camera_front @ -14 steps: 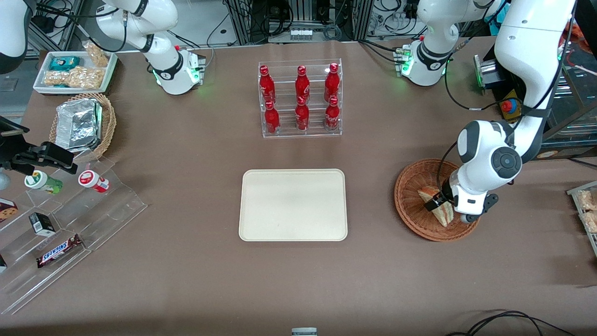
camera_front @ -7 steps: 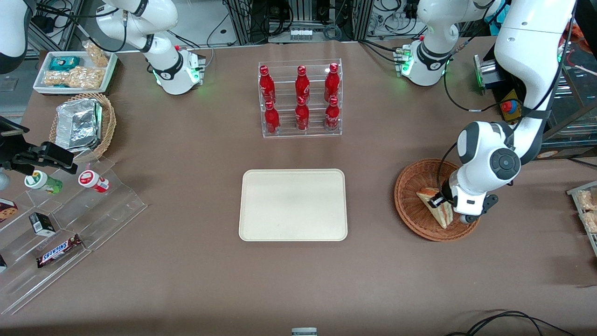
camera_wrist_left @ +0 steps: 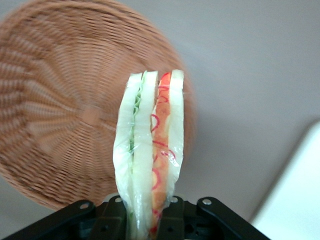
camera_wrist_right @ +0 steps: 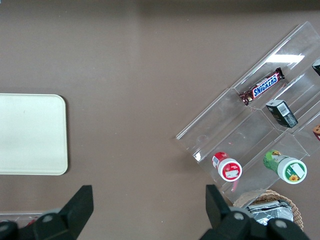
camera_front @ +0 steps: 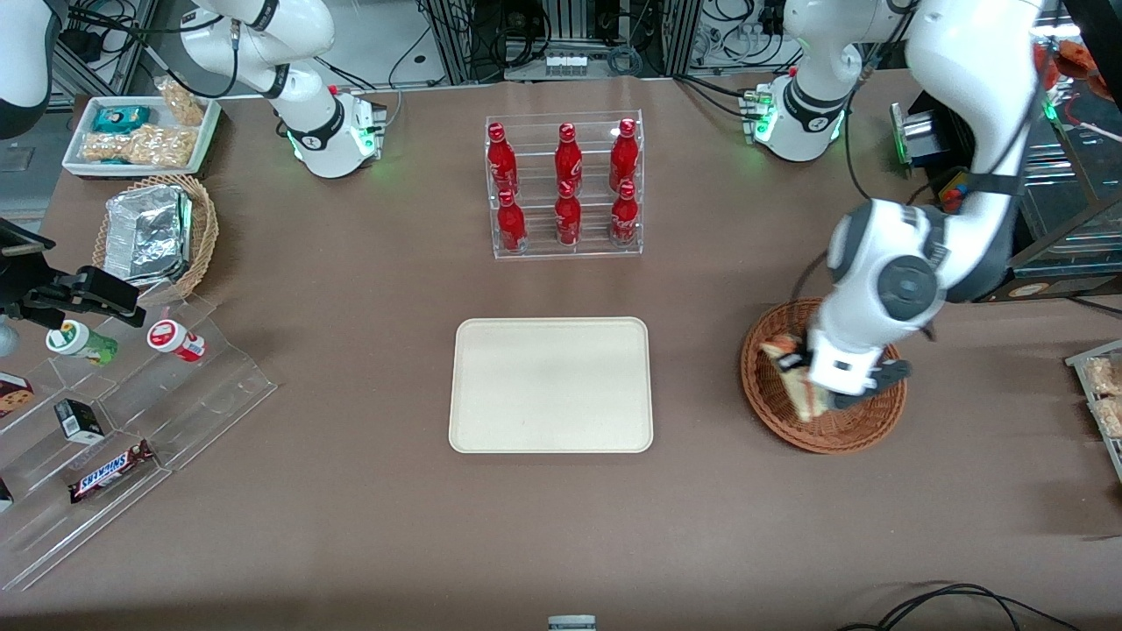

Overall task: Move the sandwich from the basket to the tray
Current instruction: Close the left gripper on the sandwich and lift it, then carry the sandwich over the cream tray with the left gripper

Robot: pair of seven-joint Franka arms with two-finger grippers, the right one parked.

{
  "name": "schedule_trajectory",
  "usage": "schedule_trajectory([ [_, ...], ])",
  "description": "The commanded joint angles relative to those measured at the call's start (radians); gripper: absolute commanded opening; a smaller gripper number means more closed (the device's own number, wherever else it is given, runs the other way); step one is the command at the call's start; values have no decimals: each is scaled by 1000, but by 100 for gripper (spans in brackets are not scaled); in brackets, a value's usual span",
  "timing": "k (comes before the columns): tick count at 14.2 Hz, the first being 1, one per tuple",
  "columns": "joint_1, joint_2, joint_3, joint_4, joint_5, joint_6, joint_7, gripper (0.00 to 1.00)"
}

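My left gripper is shut on the sandwich, a wrapped wedge of white bread with green and orange-red layers, and holds it lifted above the reddish-brown wicker basket. In the left wrist view the sandwich stands up from between my fingers, with the basket below it and a corner of the cream tray showing. The flat cream tray lies at the table's middle, toward the parked arm's end from the basket. It also shows in the right wrist view.
A clear rack of red bottles stands farther from the front camera than the tray. Toward the parked arm's end are a tan basket with a foil container, a white snack tray and a clear stepped stand with snacks.
My gripper has risen with the sandwich out of the basket and shifted toward the tray. The basket and tray have not moved.
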Motion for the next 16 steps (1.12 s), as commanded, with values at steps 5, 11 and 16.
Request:
schedule_trajectory([
  [5, -303, 203, 12, 276, 12, -16, -86, 8],
  [11, -437, 423, 11, 519, 10, -13, -80, 14],
  [16, -505, 541, 15, 631, 12, 8, -79, 17],
])
